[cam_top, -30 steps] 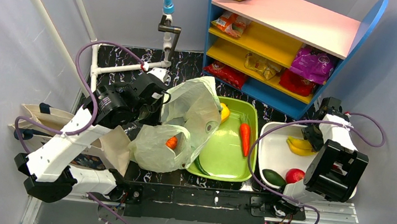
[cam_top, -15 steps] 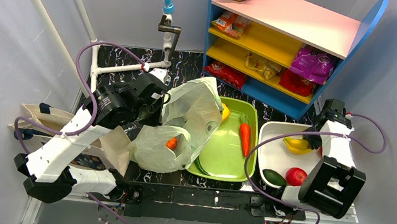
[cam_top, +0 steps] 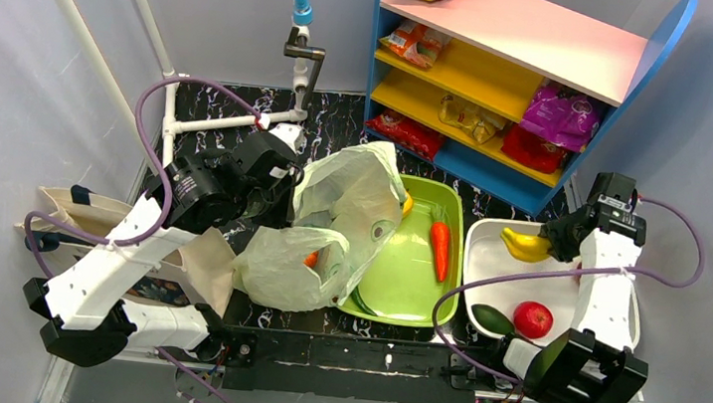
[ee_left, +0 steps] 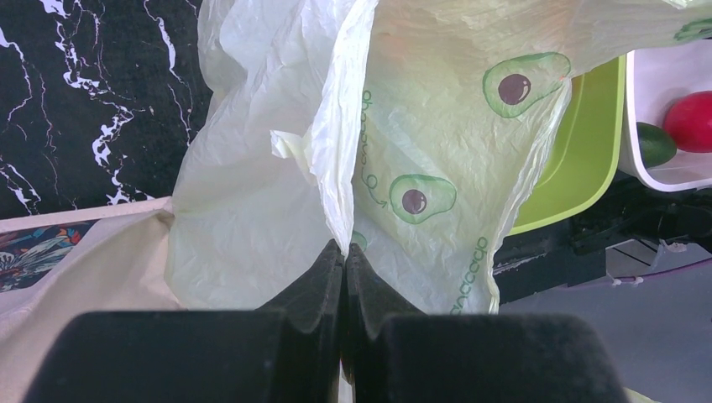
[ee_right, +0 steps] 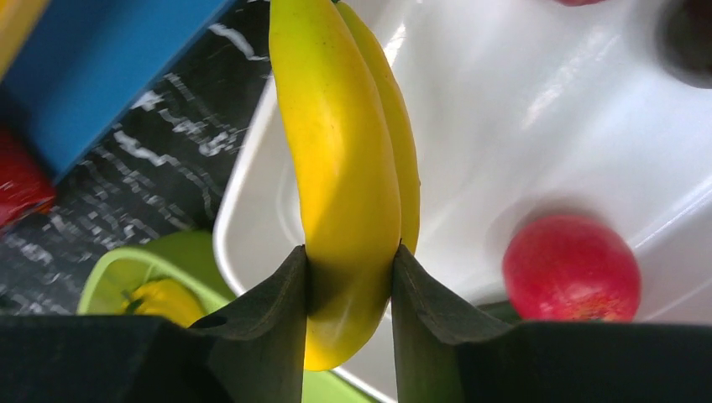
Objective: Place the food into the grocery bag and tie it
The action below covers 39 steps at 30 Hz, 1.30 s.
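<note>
The pale-green grocery bag (cam_top: pixel 330 224) with avocado prints lies open on the dark table, an orange item (cam_top: pixel 311 258) inside it. My left gripper (ee_left: pixel 344 252) is shut on a fold of the bag's rim (ee_left: pixel 340 159) and holds it up. My right gripper (ee_right: pixel 348 260) is shut on the yellow bananas (ee_right: pixel 344 159), lifted above the white tray (cam_top: pixel 486 265); they also show in the top view (cam_top: pixel 525 244). A red apple (cam_top: pixel 532 319) and a dark green fruit (cam_top: pixel 491 320) lie in the white tray. A carrot (cam_top: pixel 439 250) and a yellow fruit (cam_top: pixel 405 204) lie in the green tray (cam_top: pixel 404 287).
A blue shelf unit (cam_top: pixel 525 79) with snack packets stands at the back right. A beige canvas tote (cam_top: pixel 80 223) lies at the left under my left arm. A white pipe frame (cam_top: pixel 231 120) stands behind the bag.
My right gripper has lifted the bananas out of the white tray and swung up and back. The bag's raised flap has shifted a little. The left arm holds still.
</note>
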Motion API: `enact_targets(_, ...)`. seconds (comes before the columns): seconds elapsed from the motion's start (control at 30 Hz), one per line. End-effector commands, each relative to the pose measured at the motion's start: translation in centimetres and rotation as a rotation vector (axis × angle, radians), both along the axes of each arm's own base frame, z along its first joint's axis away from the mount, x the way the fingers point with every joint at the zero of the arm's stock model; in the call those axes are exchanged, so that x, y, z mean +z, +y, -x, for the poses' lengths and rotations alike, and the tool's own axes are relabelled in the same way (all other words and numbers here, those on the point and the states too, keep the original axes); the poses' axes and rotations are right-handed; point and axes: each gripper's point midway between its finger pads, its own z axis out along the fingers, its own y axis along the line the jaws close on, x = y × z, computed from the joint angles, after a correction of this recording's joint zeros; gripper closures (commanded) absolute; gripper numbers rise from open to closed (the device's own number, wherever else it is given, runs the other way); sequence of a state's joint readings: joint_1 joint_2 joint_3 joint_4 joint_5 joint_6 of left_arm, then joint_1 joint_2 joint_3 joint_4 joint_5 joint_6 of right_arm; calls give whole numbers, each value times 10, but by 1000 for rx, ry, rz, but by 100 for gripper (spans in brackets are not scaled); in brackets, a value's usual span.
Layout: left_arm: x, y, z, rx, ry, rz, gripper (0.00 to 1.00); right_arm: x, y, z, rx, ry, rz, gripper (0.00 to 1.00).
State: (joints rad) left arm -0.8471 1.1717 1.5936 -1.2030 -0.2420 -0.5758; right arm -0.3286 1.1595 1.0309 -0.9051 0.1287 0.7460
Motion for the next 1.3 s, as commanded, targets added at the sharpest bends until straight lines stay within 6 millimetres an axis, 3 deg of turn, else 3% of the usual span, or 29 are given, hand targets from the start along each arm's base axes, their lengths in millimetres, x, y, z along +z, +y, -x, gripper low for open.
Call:
enact_targets(0.0,4,6,2,7,-13,9,100,49,24,-14,69,-131,-54,99)
enact_targets(0.13,3,6,2,15,-14,14,100,92,43,-22,126,-234,-89,99)
enact_targets(0.33,3,8,2,29,-15,16,100,167,81,-34,330,-430,31,99)
enact_targets(0.67,8,9,-1,24,-36,2,100,236,166,-29,718,-743,98,99)
enact_targets(0.9,15,7,-6,17,-47,-1,100,295,223,-5,992,-1038,132,99)
enact_targets(1.17,22,2,-12,24,-53,18,100,314,282,22,1190,-1298,113,99)
enact_targets(1.27,25,0,-14,35,-51,28,100,312,307,31,1257,-1389,132,99)
